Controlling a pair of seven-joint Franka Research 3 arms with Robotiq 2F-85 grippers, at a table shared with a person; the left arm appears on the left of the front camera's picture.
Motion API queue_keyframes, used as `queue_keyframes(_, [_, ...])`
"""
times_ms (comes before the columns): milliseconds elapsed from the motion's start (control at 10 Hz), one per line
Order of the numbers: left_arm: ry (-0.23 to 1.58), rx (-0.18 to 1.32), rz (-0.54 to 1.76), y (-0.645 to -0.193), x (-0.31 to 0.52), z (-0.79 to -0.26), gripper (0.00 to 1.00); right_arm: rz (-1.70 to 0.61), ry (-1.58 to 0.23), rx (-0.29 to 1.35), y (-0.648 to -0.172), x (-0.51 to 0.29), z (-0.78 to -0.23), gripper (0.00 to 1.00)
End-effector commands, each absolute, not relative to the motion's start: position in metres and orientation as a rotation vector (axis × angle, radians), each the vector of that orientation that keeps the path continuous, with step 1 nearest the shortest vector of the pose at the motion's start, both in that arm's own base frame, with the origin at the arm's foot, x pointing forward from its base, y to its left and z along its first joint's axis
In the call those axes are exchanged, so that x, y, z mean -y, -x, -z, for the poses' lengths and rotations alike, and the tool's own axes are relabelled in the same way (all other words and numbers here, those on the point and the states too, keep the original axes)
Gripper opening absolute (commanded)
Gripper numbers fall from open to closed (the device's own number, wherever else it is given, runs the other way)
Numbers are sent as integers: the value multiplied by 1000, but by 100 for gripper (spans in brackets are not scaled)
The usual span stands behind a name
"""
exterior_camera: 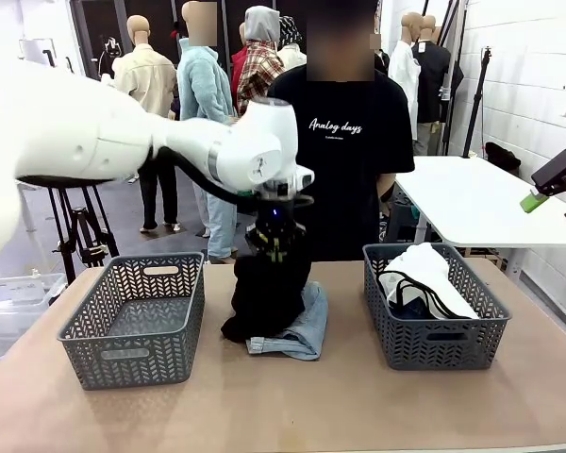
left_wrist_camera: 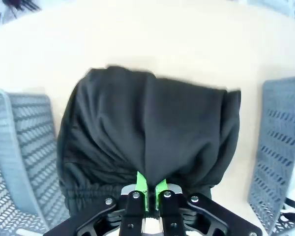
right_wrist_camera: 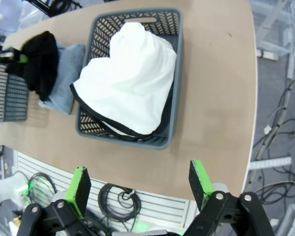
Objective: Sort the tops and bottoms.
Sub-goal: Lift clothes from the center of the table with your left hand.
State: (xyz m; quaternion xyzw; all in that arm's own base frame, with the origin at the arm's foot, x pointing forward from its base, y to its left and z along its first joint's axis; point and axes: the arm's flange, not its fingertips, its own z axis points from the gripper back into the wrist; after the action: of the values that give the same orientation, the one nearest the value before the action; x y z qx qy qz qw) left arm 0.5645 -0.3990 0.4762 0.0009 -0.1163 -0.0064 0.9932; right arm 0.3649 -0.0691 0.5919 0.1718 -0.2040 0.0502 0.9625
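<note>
My left gripper (exterior_camera: 275, 243) (left_wrist_camera: 148, 189) is shut on plain black bottoms (exterior_camera: 264, 293) (left_wrist_camera: 147, 128) (right_wrist_camera: 39, 64), pinching a fold at their upper end. The black bottoms hang down over the middle of the table, and their lower end rests on a pale light-blue denim garment (exterior_camera: 302, 330) (right_wrist_camera: 64, 76), one of the bottoms. A white top with black edging (exterior_camera: 424, 274) (right_wrist_camera: 132, 73) lies heaped in the right basket (exterior_camera: 434, 344) (right_wrist_camera: 172, 118). My right gripper (exterior_camera: 547, 203) (right_wrist_camera: 140, 184) stands open, high beyond the table's right end, with nothing between its fingers.
A grey basket (exterior_camera: 132, 354) (left_wrist_camera: 19, 147) stands at the left with nothing showing inside. A person in a black printed T-shirt (exterior_camera: 344, 142) stands at the far edge. A white table (exterior_camera: 481, 198) is behind on the right. Bare tabletop (exterior_camera: 292, 406) runs along the front.
</note>
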Motion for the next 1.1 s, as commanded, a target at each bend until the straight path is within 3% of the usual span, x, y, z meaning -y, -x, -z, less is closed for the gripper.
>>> queue_keyframes(0, [-9,323,16,-552,387,-499,0,-103,-364,416,-367,68,-591,100])
queue_keyframes(500, [-10,297,6,-557,394,-505,0,-103,-364,416,-367,68,-591,100])
queue_keyframes(800, [1,552,10,-565,376,-608,0,-103,-364,416,-367,68,-591,100])
queue_keyframes(1000, [68,598,0,-561,366,-652,0,-103,-364,416,-367,68,-591,100])
